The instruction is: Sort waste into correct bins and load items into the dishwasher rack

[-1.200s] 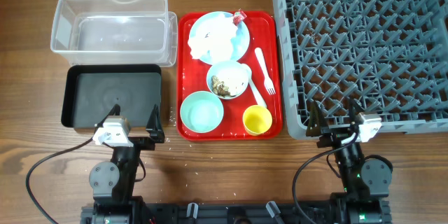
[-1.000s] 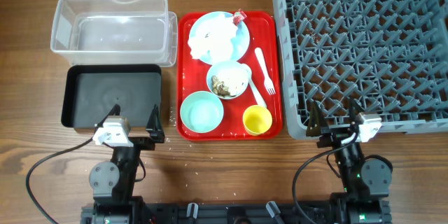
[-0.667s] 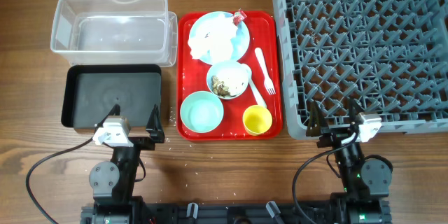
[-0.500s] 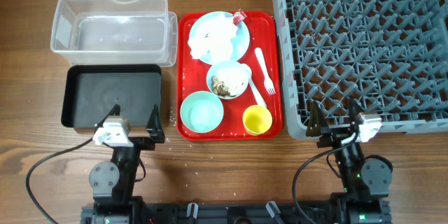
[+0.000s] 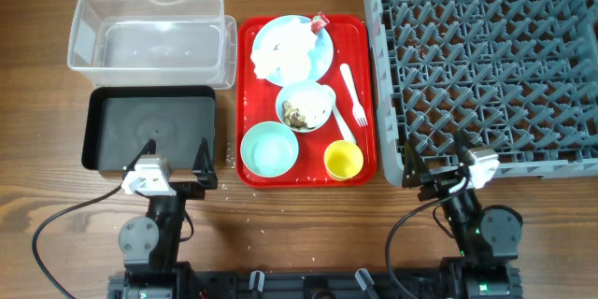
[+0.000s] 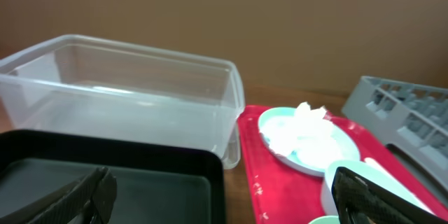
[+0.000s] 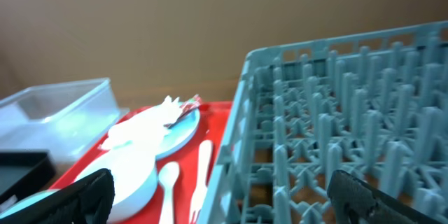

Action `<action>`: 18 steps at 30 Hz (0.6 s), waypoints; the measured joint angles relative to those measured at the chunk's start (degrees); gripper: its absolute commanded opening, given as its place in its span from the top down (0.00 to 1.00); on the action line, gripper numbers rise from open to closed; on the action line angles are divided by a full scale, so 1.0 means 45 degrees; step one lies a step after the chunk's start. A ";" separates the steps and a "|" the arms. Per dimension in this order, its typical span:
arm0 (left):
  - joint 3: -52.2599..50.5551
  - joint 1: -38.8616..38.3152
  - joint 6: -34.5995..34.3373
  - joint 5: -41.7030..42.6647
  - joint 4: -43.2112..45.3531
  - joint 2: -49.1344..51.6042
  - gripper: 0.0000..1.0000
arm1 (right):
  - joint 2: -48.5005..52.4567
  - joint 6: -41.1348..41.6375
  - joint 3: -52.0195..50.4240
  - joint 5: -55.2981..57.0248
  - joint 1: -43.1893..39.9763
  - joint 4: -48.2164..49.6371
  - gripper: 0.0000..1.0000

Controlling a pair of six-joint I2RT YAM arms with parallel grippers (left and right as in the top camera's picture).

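On the red serving tray, a pale blue plate (image 5: 320, 54) holds a crumpled white napkin (image 5: 280, 51), with a red wrapper (image 5: 320, 22) at its rim. A blue bowl (image 5: 305, 107) holds rice and brown scraps. An empty blue bowl (image 5: 269, 148), a yellow cup (image 5: 343, 160), a white fork (image 5: 352, 93) and a spoon (image 5: 341, 129) lie nearby. The clear tub (image 5: 149, 42) and black tray (image 5: 149, 126) are at the left, the grey rack (image 5: 486, 56) at the right. My left gripper (image 5: 177, 163) is open over the black tray's near edge. My right gripper (image 5: 434, 161) is open at the rack's near-left corner.
The red serving tray (image 5: 248, 103) sits between the bins and the rack. A few rice grains lie on the wood (image 5: 229, 196) in front of it. In the right wrist view the rack wall (image 7: 238, 147) stands close ahead, with fork (image 7: 201, 171) and spoon (image 7: 168, 189) left of it.
My right gripper has turned slightly to the left at the rack's corner. The left gripper and all objects are as before.
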 measured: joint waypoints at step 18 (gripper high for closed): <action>1.7719 -0.2317 0.1477 0.1243 -0.8344 1.7753 0.01 | 1.2405 -0.1948 1.1560 -0.2613 0.0000 -0.7606 0.00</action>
